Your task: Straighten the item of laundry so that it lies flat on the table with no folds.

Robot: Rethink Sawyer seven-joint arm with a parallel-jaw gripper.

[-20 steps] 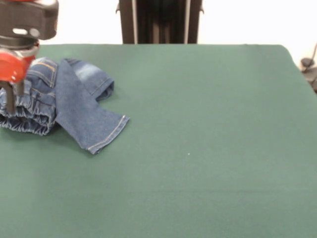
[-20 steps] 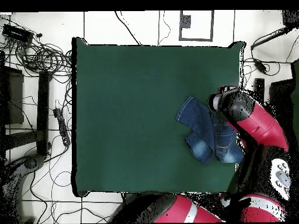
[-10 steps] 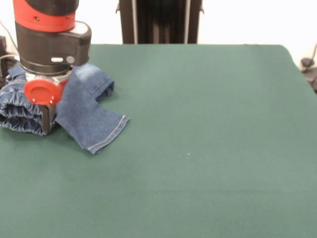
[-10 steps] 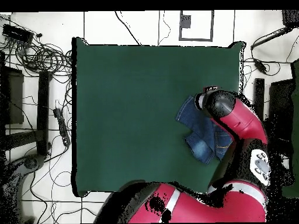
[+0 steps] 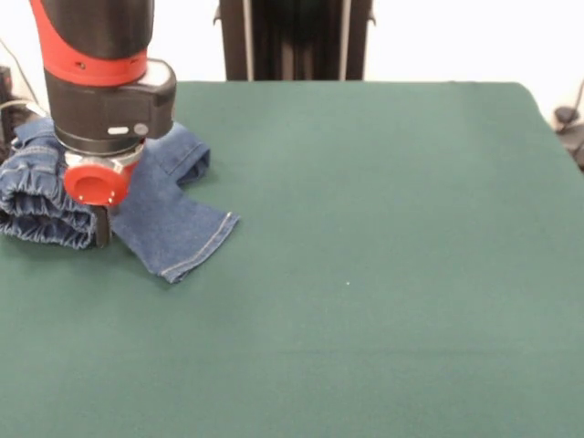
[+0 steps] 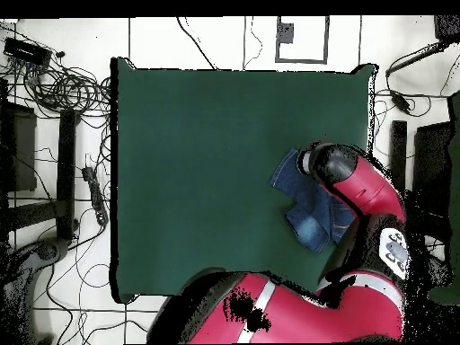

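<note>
The item of laundry (image 5: 169, 228) is a pair of blue denim jeans, bunched near the left edge of the table (image 5: 383, 274). Its gathered waistband (image 5: 36, 214) is rolled up at the left, and one hemmed leg reaches right and toward the camera. A second leg folds back behind it. My gripper (image 5: 100, 230) comes straight down onto the middle of the jeans, between waistband and leg, and its dark fingers show below the wrist's red cap. In the overhead view the arm's head (image 6: 328, 166) covers the upper right part of the jeans (image 6: 301, 202), near the right edge of the table (image 6: 198, 162).
The jeans lie close to the table's edge. In the overhead view the red arm (image 6: 377, 225) bends round the table's lower right corner. Cables (image 6: 63, 90) lie on the floor left of the table. A dark stand (image 5: 570, 123) sits beyond the right corner in the front view.
The arm swung from the table's edge in over the jeans and dropped lower onto them. The waistband roll now shows to the left of the wrist. The cloth has barely shifted.
</note>
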